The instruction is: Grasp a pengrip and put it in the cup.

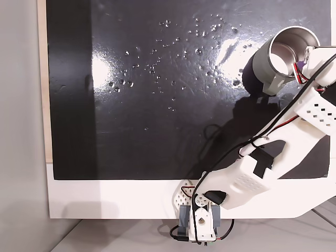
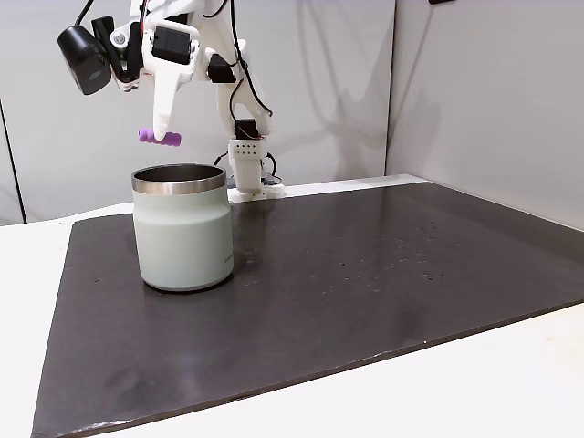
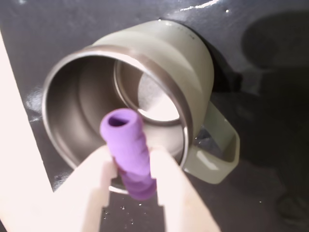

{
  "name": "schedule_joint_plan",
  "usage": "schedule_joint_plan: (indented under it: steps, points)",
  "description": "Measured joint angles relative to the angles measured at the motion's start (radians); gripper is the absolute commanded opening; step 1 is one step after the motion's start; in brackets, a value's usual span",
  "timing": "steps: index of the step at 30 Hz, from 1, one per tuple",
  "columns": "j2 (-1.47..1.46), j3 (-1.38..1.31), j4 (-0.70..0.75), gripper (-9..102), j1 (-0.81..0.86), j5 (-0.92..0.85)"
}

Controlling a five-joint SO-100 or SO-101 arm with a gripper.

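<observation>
The cup (image 2: pixel 182 233), a steel mug with a pale grey-green wall, stands upright on the black mat. In a fixed view from above, the cup (image 1: pixel 261 65) is at the right edge with its handle toward the arm. My gripper (image 2: pixel 162 133) hangs just above the cup's rim, shut on the light-purple pengrip (image 2: pixel 159 137), which lies crosswise. In the wrist view the pengrip (image 3: pixel 126 140) is pinched between my pale fingers (image 3: pixel 166 179) and sticks out over the cup's (image 3: pixel 193 63) shiny opening, near its rim. The gripper (image 1: pixel 303 64) sits over the cup's right rim.
The black mat (image 1: pixel 157 131) covers most of the white table and is speckled with small shiny spots. The arm's base (image 1: pixel 199 220) stands at the table's near edge in the view from above. Grey walls (image 2: pixel 474 91) close the back and right.
</observation>
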Motion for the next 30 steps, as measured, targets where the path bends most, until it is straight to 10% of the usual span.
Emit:
schedule_joint_plan:
  steps: [13, 19, 30]
  points:
    - [-0.092, -0.064, 0.000, 1, -0.067, 0.000]
    - [-0.104, -0.089, 0.000, 29, -0.066, 0.000]
    - [-0.104, -0.107, 0.000, 29, -0.066, 0.000]
